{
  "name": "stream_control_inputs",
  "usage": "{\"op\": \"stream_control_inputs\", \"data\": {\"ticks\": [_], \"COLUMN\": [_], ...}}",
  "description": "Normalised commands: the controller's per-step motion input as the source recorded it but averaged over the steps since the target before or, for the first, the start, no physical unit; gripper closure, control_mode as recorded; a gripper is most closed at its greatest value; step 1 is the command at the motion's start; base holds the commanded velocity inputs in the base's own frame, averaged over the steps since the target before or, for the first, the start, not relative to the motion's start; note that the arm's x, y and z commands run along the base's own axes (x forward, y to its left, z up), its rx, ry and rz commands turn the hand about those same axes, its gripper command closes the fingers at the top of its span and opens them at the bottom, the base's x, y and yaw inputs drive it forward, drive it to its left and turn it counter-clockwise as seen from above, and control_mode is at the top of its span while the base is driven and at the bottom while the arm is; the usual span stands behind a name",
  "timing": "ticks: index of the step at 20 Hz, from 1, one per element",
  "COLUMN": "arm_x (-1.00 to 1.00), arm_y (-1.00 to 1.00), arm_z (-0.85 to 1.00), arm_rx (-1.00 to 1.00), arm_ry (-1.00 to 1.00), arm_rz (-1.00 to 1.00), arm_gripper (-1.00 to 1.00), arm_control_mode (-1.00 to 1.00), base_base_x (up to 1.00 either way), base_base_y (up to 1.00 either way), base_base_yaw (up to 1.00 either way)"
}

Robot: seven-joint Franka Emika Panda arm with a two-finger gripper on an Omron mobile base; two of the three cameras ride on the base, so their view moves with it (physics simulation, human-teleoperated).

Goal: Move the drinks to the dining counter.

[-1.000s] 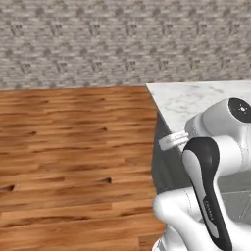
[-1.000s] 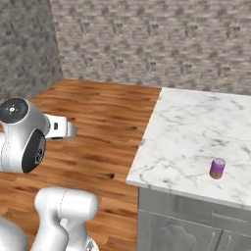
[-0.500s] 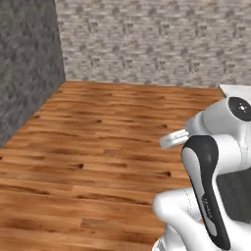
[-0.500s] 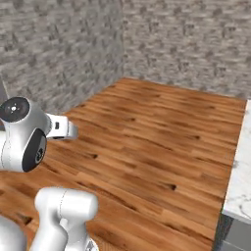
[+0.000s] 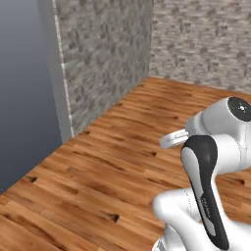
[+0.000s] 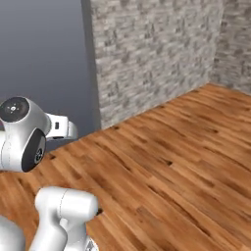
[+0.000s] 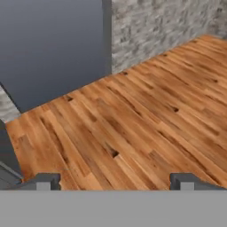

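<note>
two fingers (image 7: 48, 181) | wide apart | holding nothing | over wood floor (image 7: 133, 128)

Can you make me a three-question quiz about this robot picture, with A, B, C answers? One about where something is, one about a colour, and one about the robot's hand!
1. Where does the stone wall stand?
A. beside a flat grey panel
B. behind a window
C. on a carpet

2. What colour is the floor?
A. white
B. brown wood
C. green

3. How is the hand?
A. shut tight
B. holding a spoon
C. open, empty

Answers: 1 A, since the wall meets the grey panel in the right base view; 2 B, since brown planks run across every view; 3 C, since the hand view shows the fingertips wide apart with bare floor between them.
</note>
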Motion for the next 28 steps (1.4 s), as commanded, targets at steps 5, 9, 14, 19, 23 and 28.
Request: {"op": "stream_control_inputs", "data": {"ticks": [5,9,14,19,23,28], "arm_x": [0.0,0.0,0.0,0.0,0.0,0.0], "arm_y": [0.0,0.0,0.0,0.0,0.0,0.0], "arm_z": [0.0,0.0,0.0,0.0,0.0,0.0], "arm_rx": [0.0,0.0,0.0,0.0,0.0,0.0], "arm_ry": [0.0,0.0,0.0,0.0,0.0,0.0], "arm_rz": [0.0,0.0,0.0,0.0,0.0,0.0], "arm_gripper": [-1.0,-1.0,-1.0,-1.0,-1.0,-1.0], "arm_control_mode": [1.0,1.0,1.0,1.0,1.0,1.0], "base_base_x": [-0.17,-0.08,-0.05,-0.05,-0.59,-0.98], "base_base_y": [0.76,0.79,0.71,0.73,0.64,0.57], "base_base_yaw": [0.61,0.65,0.63,0.57,0.45,0.28]}}
